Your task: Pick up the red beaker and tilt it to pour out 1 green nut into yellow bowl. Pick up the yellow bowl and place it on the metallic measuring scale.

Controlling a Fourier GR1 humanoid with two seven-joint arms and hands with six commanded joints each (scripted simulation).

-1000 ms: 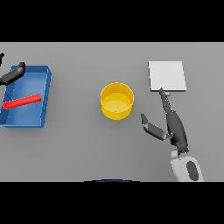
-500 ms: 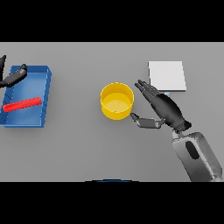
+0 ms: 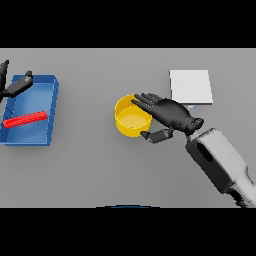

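Note:
The yellow bowl (image 3: 129, 120) stands upright at the middle of the grey table. My right hand (image 3: 172, 113) comes in from the lower right; its straight fingers lie over the bowl's right rim and its thumb (image 3: 156, 135) sits against the bowl's near right side. This hand is open. The pale square measuring scale (image 3: 190, 86) lies flat behind that hand, to the bowl's right. A long red object (image 3: 25, 120) lies on its side in the blue tray (image 3: 49, 116) at far left. My left hand (image 3: 14, 87) hovers open over the tray's far left corner.
The blue tray takes up the table's left edge. Bare grey table surface lies between the tray and the bowl and in front of the bowl. My right forearm (image 3: 220, 162) crosses the lower right.
My right hand has swung left from beside the scale to the bowl, its fingers now over the right rim and its thumb at the side. The left hand has barely moved.

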